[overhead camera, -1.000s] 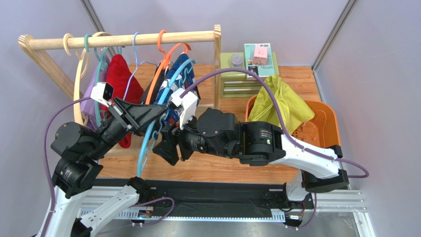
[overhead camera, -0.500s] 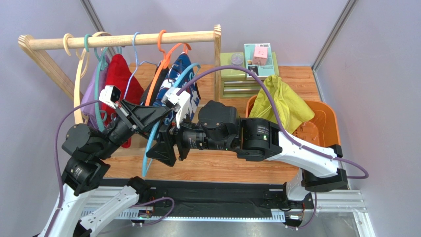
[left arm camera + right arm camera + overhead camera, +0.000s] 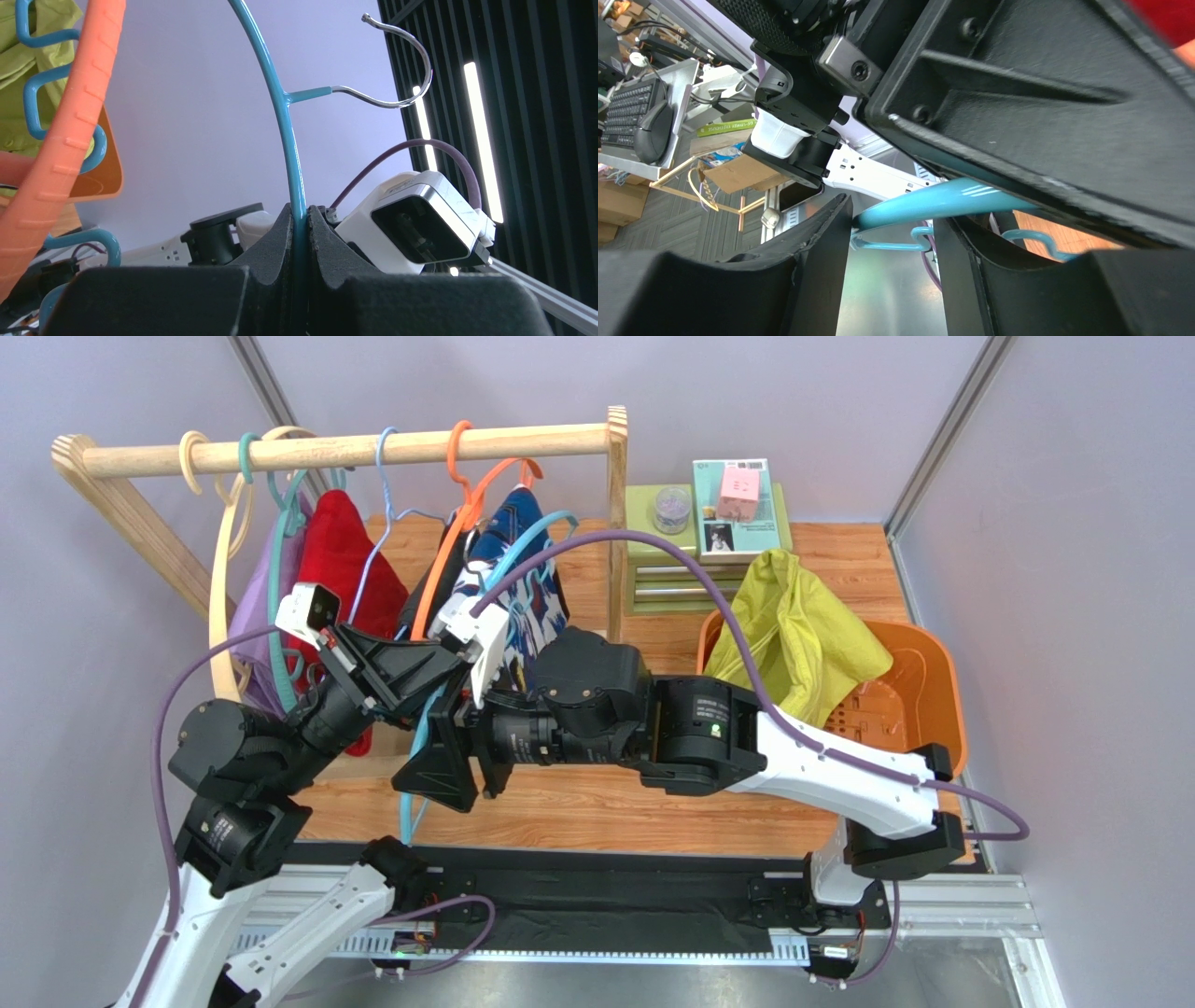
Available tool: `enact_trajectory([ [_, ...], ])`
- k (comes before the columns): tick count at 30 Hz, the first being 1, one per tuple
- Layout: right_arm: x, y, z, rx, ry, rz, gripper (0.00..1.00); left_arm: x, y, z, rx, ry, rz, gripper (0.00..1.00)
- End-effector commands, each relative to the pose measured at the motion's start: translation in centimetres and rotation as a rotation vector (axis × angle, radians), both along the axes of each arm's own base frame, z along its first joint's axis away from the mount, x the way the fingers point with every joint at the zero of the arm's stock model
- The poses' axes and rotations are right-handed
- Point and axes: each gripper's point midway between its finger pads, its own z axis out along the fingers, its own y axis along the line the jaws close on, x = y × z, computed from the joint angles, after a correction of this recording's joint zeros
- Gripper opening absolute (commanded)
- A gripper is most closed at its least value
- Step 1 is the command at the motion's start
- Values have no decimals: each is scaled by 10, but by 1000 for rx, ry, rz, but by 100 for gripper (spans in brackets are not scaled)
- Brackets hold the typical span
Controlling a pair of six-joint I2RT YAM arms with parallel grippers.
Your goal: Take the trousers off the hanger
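I judge the cloth comes off cleanest with the hanger pinned steady while the other arm draws the fabric away. At left, the left gripper [image 3: 300,225] is clenched on the blue hanger [image 3: 279,119]. Beside it, the right gripper [image 3: 892,234] stands partly open, its fingers straddling the hanger's bar. The navy trousers [image 3: 533,602] seem draped behind it, on the rack. The yellow-green trousers [image 3: 802,637] lie in the orange basket [image 3: 929,686], far right.

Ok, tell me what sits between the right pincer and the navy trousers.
The left pincer, clamped on the blue hanger, sits between the right pincer, which straddles that hanger lower down, and the navy trousers.
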Motion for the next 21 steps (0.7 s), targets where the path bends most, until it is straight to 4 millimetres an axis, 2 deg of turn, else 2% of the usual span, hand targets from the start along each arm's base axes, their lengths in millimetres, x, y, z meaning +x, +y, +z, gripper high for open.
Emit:
enact_trajectory([
  [1,17,10,14,57,-18,-85,44,-13,7,22,-66,-68,-18,0],
  [7,22,12,17,77,-20,-133,29,-14,9,19,-63,-63,-7,0],
  [9,20,12,13,69,-11,-134,20,-14,10,18,-63,-61,-4,0],
  [10,19,8,15,73,-7,-135,12,-15,10,16,-58,-57,-6,0],
  [12,15,6,9,61,15,-133,1,-16,9,15,-52,-50,-12,0],
  [15,10,-2,11,62,55,-123,0,-15,6,9,-39,-32,-28,1],
  [16,6,-7,11,61,67,-110,0,-16,4,8,-38,-33,-45,4],
  [19,-2,-19,12,67,113,-88,0,-22,-2,5,-38,-47,-97,24],
  [20,-4,-21,13,71,122,-80,0,-22,-4,3,-32,-48,-106,35],
  [21,-9,-24,12,66,133,-56,0,-23,-5,1,-23,-59,-112,40],
])
